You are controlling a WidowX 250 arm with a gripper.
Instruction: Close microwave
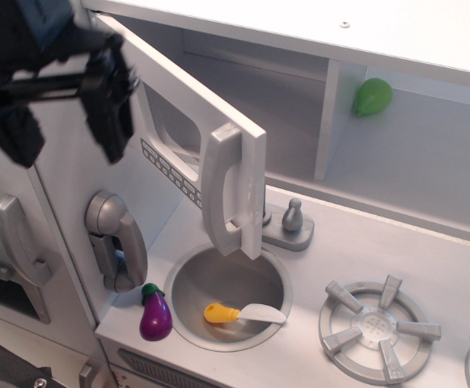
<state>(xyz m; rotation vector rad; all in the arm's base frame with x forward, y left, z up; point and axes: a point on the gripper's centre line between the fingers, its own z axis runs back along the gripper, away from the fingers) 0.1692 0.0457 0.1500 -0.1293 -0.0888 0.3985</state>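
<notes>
Microwave [188,136] door ajar over sink [188,284]; end effector [63,117] spread open, empty.

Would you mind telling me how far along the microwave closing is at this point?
Nothing looks finished: the microwave door stands wide open, its handle out over the sink and the compartment behind it exposed. In hand: the tool hangs open at upper left, beside the door's outer face, gripping nothing. Left: pushing the door round until it sits flush against the cabinet.

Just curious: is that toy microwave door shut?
No, open: the microwave door swings out over the sink, leaving the compartment behind it exposed.
</notes>
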